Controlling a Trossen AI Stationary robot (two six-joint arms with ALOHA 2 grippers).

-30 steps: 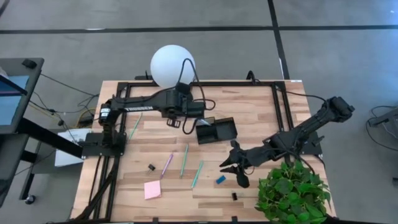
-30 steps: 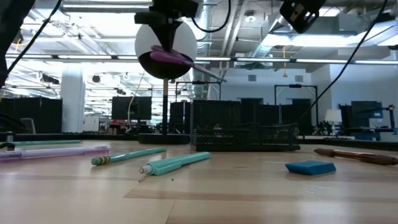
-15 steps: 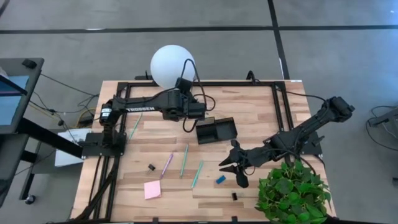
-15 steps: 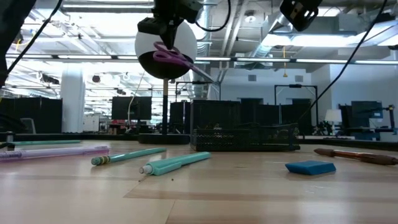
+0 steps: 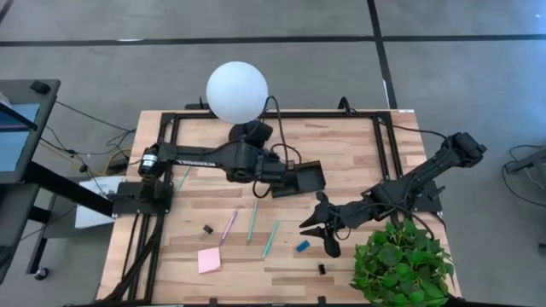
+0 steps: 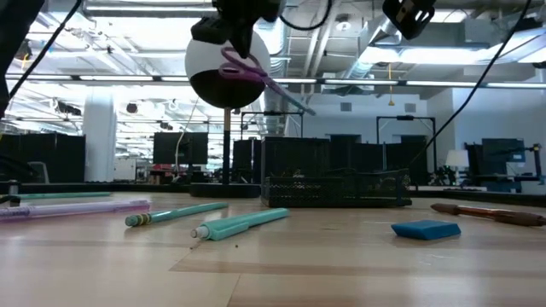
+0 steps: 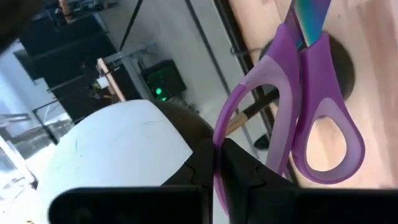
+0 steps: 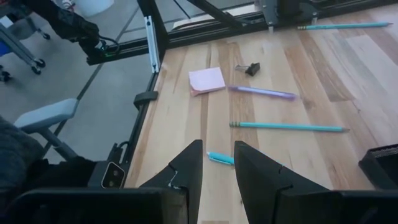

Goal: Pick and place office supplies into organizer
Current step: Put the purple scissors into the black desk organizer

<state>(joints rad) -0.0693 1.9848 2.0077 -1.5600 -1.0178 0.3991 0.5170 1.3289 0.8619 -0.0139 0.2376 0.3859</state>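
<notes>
Hanging beside the small black mesh desk organizer, the left gripper pinched the purple-handled scissors by one loop, fingers pressed together on it. Long axis slanted: handles up at the claw, blades pointing down toward the tray. Tray lay off to the side, so the scissors still had to move across to it. Right gripper hovered partly spread, holding nothing, near the small blue eraser, well apart from the organizer.
</notes>
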